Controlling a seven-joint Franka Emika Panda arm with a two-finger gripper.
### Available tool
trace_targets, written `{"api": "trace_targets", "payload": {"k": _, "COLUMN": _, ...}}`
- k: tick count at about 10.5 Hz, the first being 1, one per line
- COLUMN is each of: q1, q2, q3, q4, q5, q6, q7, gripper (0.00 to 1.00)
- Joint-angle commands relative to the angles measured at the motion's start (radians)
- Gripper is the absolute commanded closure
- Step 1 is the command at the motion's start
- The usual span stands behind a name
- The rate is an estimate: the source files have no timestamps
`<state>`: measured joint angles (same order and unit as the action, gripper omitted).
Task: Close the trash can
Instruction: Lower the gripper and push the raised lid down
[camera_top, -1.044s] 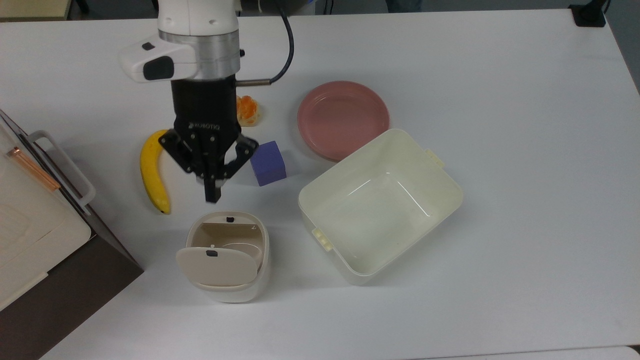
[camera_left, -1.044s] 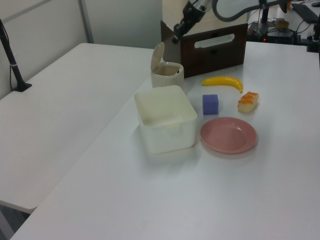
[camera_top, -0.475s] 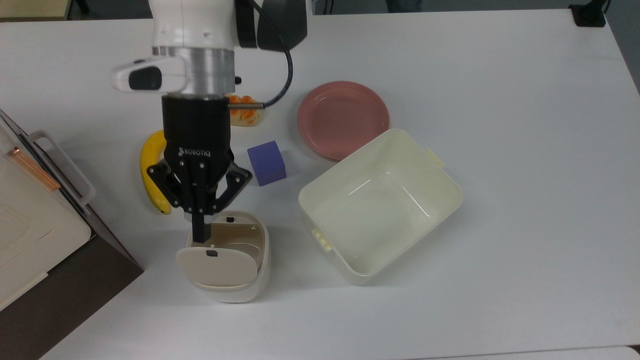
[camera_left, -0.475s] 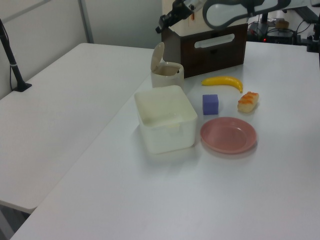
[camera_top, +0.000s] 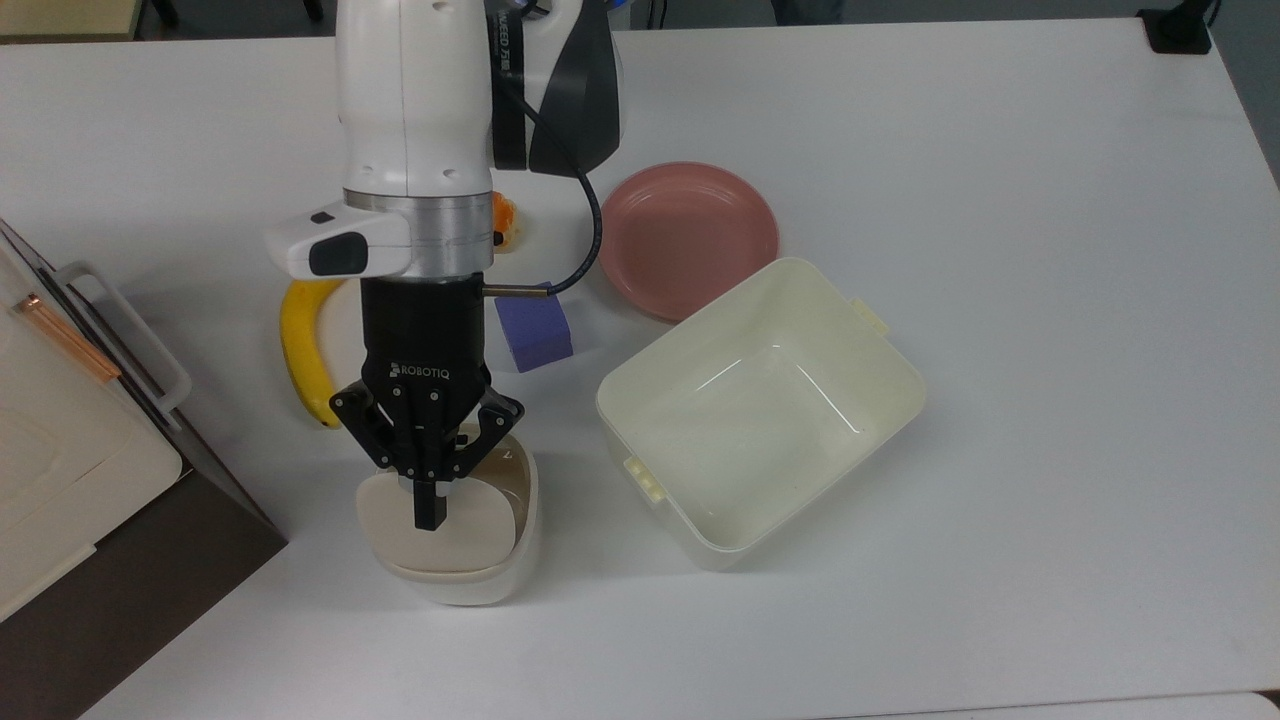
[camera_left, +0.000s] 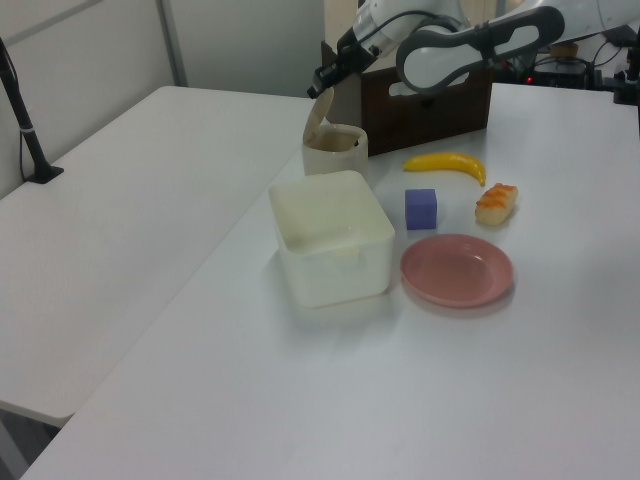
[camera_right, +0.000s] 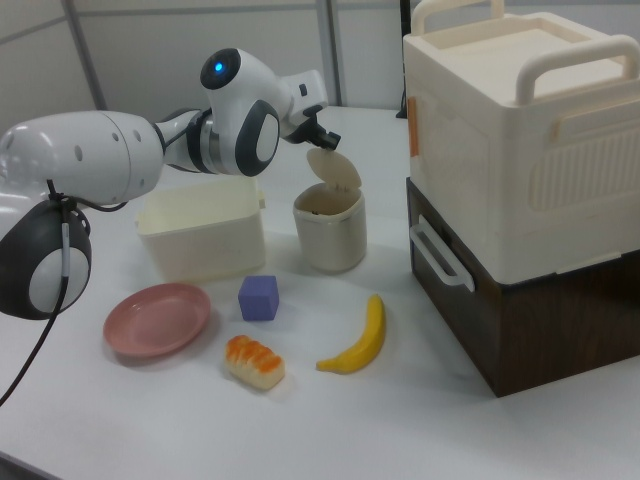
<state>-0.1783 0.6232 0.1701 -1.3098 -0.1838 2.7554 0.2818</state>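
The trash can is a small cream bin at the table's near left in the top view. Its beige lid stands raised and tilted, so the bin is open. My gripper is shut with nothing held. It hovers over the bin with its tip at the lid's top edge, reaching past it to the lid's outer side. In the right view the gripper sits just above the top edge of the lid; I cannot tell if they touch. The left view shows the gripper above the lid and the trash can.
A banana, a purple cube and an orange food piece lie behind the bin. A pink plate and a large lidless cream tub are to the top view's right. A brown box under a cream container stands at the left.
My gripper has moved toward the top view's bottom, from above the banana and cube to over the trash can's opening and lid. The lid stays raised.
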Motion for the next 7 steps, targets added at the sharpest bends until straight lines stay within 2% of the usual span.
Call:
{"api": "trace_targets", "payload": {"k": 1, "q1": 0.01, "q2": 0.006, "q3": -0.007, "q4": 0.021, "q5": -0.025, "q6": 0.009, "q7": 0.031, "gripper": 1.0}}
{"api": "trace_targets", "payload": {"k": 7, "q1": 0.008, "q2": -0.014, "q3": -0.009, "q4": -0.022, "q5": -0.065, "q6": 0.007, "q7": 0.031, "gripper": 1.0}}
